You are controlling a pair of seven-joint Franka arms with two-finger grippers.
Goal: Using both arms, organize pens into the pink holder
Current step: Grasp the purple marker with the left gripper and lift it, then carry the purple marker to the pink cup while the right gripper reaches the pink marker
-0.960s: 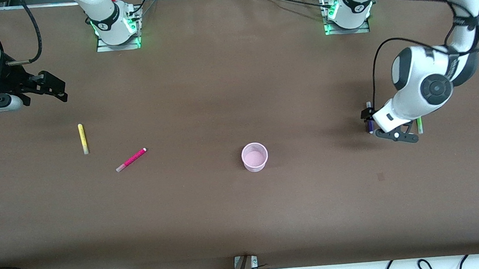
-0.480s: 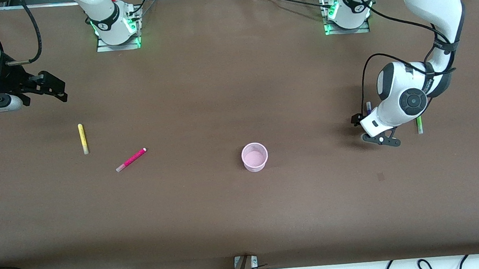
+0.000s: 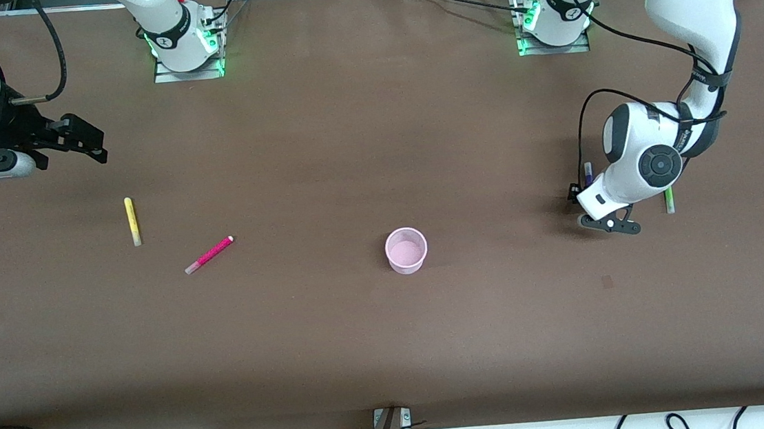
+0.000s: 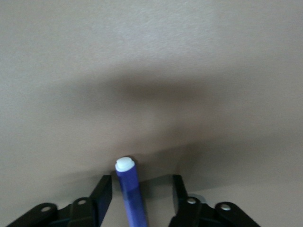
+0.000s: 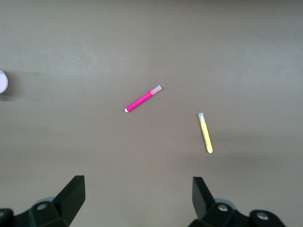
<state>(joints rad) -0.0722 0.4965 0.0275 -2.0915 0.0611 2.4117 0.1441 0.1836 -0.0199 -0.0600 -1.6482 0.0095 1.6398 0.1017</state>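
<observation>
From the front view, the pink holder [image 3: 406,250] is seen standing upright near the middle of the table [image 3: 365,340], and nothing is seen inside it, so no pen is judged to have been delivered yet. The yellow pen [image 3: 132,221] and the magenta pen [image 3: 208,254] lie flat on the table, well apart from the holder toward the right arm's end, the magenta one the closer of the two to the holder. The green pen [image 3: 669,200] lies toward the left arm's end, slightly farther from the front camera than the holder. The left gripper [image 3: 585,200] is lowered to the table just beside the green pen, on the side toward the holder, and only the pale tip and some of the barrel of the dark purple pen [image 3: 587,169] show past it. The right gripper [image 3: 88,140] hangs over the table at the right arm's end, well apart from the holder, and that arm is judged to be waiting.

In the left wrist view, the dark purple pen [image 4: 131,191] is seen between the two fingers [image 4: 102,194], with a gap showing on each side of its barrel; the jaws are partly drawn in but no grip is made yet.

In the right wrist view, the right gripper [image 5: 137,196] is seen spread wide and empty, with the magenta pen [image 5: 143,99] and yellow pen [image 5: 205,133] lying below it and the holder's rim [image 5: 3,81] at the frame edge.

All four pens are left to be placed.
</observation>
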